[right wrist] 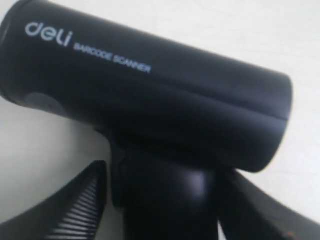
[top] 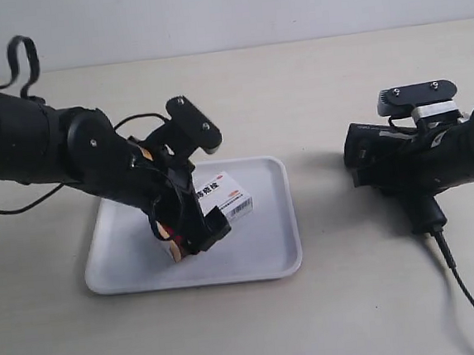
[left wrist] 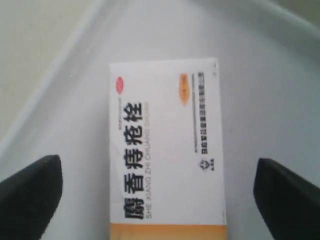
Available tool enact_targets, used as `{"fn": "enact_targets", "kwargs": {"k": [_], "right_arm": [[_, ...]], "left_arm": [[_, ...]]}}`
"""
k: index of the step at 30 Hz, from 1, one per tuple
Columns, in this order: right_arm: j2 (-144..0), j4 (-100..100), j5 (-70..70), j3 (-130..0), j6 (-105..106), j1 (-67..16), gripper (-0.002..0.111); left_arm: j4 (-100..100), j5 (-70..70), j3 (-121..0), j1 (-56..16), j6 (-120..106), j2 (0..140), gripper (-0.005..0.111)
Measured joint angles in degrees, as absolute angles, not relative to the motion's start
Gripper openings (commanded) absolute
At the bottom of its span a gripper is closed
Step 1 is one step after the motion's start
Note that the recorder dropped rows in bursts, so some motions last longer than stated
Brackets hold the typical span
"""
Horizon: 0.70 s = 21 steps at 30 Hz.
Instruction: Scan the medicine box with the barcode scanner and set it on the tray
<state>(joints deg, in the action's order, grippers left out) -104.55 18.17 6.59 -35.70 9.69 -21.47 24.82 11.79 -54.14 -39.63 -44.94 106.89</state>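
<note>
The medicine box (top: 225, 197) lies on the white tray (top: 279, 232), its white printed face up. In the left wrist view the medicine box (left wrist: 167, 145) sits between my left gripper's (left wrist: 157, 165) wide-open fingers (left wrist: 37, 187), with bare tray (left wrist: 280, 75) showing on both sides. In the exterior view that left gripper (top: 193, 231) hangs low over the box. My right gripper (right wrist: 162, 172) is partly open around the slanted handle of the black barcode scanner (right wrist: 150, 95). The barcode scanner (top: 369, 145) sits right of the tray between the right gripper's fingers.
The scanner's black cable (top: 467, 290) trails from the handle toward the front right of the beige table (top: 339, 301). A cable loop (top: 21, 59) rises from the arm at the exterior view's left. The tray carries only the box.
</note>
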Motion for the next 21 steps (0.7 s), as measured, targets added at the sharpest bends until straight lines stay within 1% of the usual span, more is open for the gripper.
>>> {"fn": "enact_targets", "kwargs": {"k": [2,4,5,7,8,9,10,11,12,13,15,16,17,21], "right_arm": [[-104.55,18.29,6.69,-35.70,8.76,-21.47,0.089],[-103.84,18.29,6.31,-35.70,8.15,-21.47,0.091],[-102.93,18.17,5.89,-35.70,8.15,-21.47,0.090],[-99.58,18.08,4.37,-35.70,8.40,-21.47,0.087],[-97.70,18.08,3.46,-35.70,8.40,-21.47,0.082],[-94.96,17.93,2.03,-35.70,8.40,-21.47,0.076],[-91.82,17.93,0.46,-35.70,8.51,-21.47,0.068],[-88.96,17.93,-0.80,-35.70,8.51,-21.47,0.058],[-85.13,17.93,-2.40,-35.68,8.51,-21.47,0.046],[-81.05,17.93,-3.79,-35.58,8.51,-21.47,0.037],[-72.25,17.93,-5.04,-34.71,8.51,-21.47,0.013],[-67.69,17.93,-4.96,-33.58,8.51,-21.47,0.005],[-63.98,17.93,-4.29,-32.33,8.51,-21.47,0.000],[-46.41,18.36,1.38,-23.42,8.04,-21.47,0.000]], "left_arm": [[24.57,12.37,-54.14,-39.63,-44.94,103.76,0.104],[24.45,14.01,-54.14,-39.63,-44.94,99.32,0.099],[24.45,15.19,-54.14,-39.63,-44.94,97.26,0.093],[24.45,17.90,-54.14,-39.63,-44.73,91.60,0.075],[24.45,19.16,-54.14,-39.63,-44.73,89.15,0.061],[24.57,20.71,-54.14,-39.38,-44.25,85.95,0.044],[24.57,22.01,-53.98,-38.78,-43.18,81.82,0.029],[24.57,22.62,-53.56,-38.01,-42.07,78.97,0.009],[24.57,22.84,-52.76,-37.04,-40.62,75.25,0.002],[24.57,22.73,-51.57,-36.02,-39.24,71.41,0.003],[24.57,21.14,-47.82,-34.35,-36.81,64.26,0.002],[24.57,19.61,-45.24,-33.60,-35.63,60.15,0.002],[24.81,18.11,-42.82,-33.26,-34.76,56.72,0.002],[26.36,9.50,-29.71,-32.91,-33.58,39.34,0.002]]}}
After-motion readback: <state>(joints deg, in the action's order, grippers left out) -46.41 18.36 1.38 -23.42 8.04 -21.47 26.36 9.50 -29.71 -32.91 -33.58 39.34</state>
